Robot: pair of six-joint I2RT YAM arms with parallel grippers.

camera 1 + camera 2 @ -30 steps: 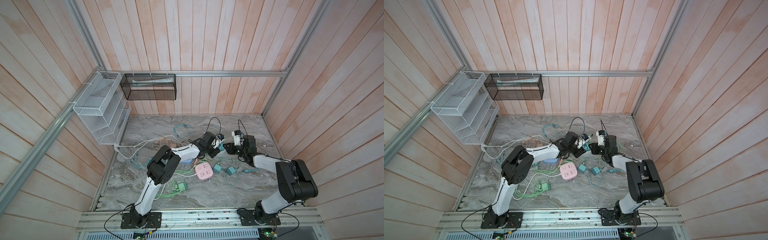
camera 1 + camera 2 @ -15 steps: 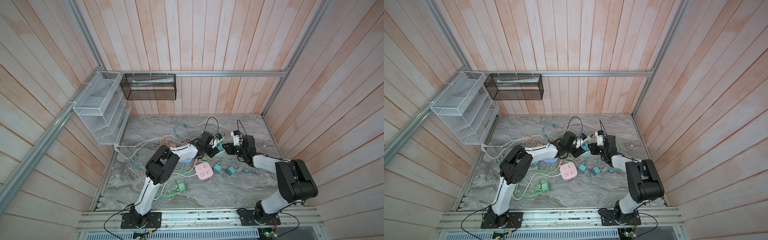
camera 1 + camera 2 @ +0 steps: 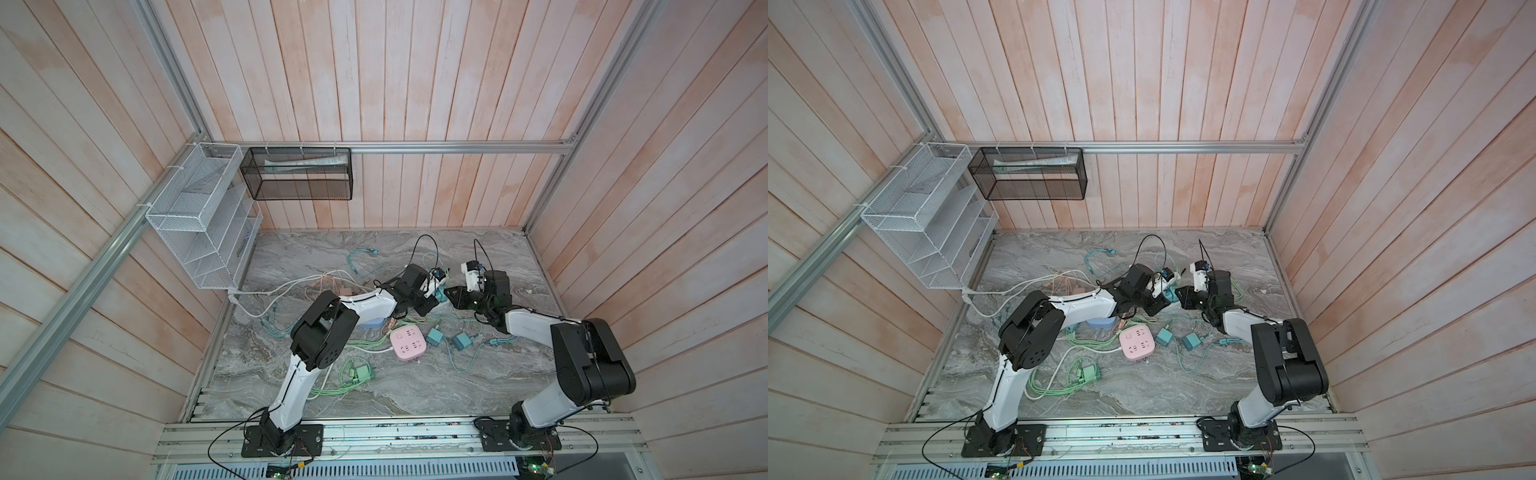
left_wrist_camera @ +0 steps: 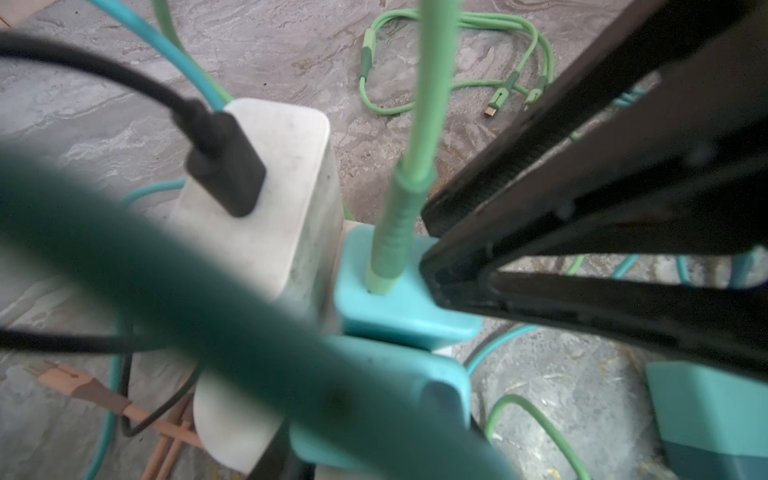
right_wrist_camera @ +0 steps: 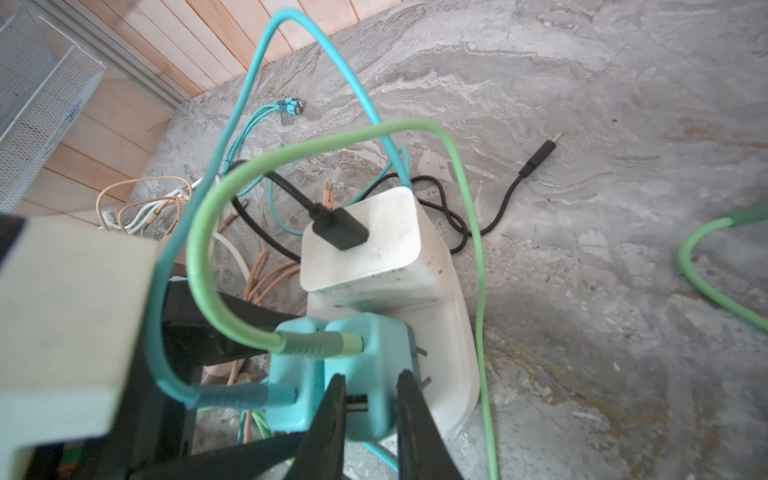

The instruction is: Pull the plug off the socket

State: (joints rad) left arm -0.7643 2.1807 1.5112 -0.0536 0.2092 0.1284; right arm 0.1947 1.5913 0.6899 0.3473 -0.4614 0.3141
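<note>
The white socket point(image 5: 449, 357) sits mid-table with a white charger point(image 5: 374, 237) and two teal plugs on it. My right gripper point(image 5: 372, 376) is shut on the teal plug point(image 5: 386, 332) that carries the green cable. Two metal prongs point(image 5: 424, 353) show between this plug and the socket. In the left wrist view the right fingers point(image 4: 582, 208) clamp that plug point(image 4: 399, 307) from the side. My left gripper point(image 3: 430, 305) is shut on the other teal plug point(image 4: 386, 386), the one with the teal cable; its fingers are mostly hidden. Both grippers meet tip to tip in both top views.
A pink socket cube point(image 3: 408, 341), two loose teal chargers point(image 3: 435, 336) and a green charger point(image 3: 360, 372) lie near the front. Green, teal, black and tan cables sprawl around the socket. A white wire rack point(image 3: 199, 216) and a black mesh basket point(image 3: 297, 174) hang on the walls.
Both grippers stay shut in the same place. Only a very slight shift of the left wrist shows.
</note>
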